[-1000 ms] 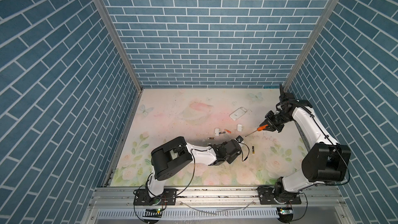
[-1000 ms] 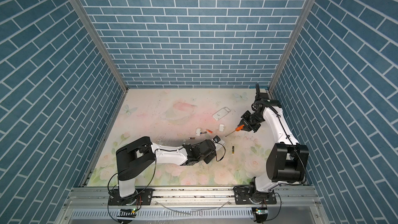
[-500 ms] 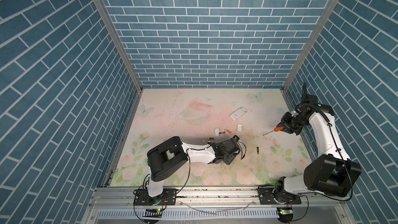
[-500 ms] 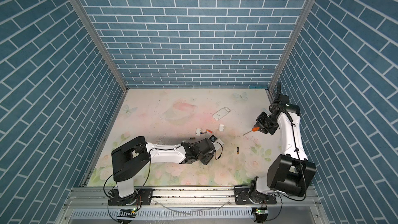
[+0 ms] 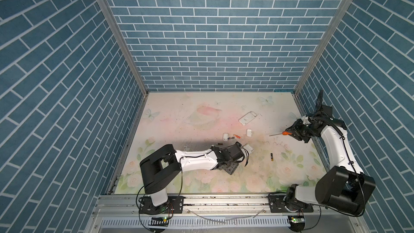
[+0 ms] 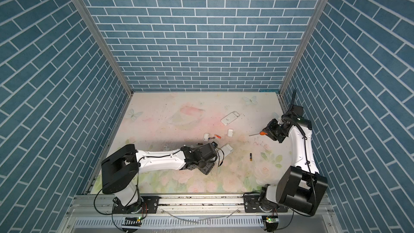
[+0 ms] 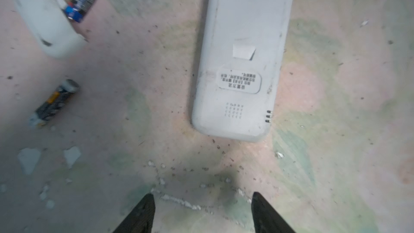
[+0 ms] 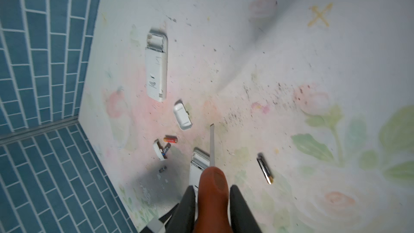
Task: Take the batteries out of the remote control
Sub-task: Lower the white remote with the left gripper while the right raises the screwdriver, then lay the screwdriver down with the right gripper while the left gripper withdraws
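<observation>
Hovering low over the table (image 5: 201, 113), the left gripper (image 7: 202, 214) has its jaws well apart with nothing between them. The remote control (image 7: 242, 63) lies back-up just beyond the fingertips, untouched.

The right gripper (image 8: 211, 198) is clamped on the orange handle of the screwdriver (image 8: 212, 180), held off the table near the right wall.

All four cells lie loose on the table:
- The orange battery (image 5: 236, 136) and the dark battery (image 5: 230, 138) sit just beside a white cover (image 5: 225, 136).
- The small battery (image 5: 220, 144) is near the left wrist.
- The lone battery (image 5: 271, 156) lies between the arms.

A second remote (image 5: 247, 118) lies farther back.
</observation>
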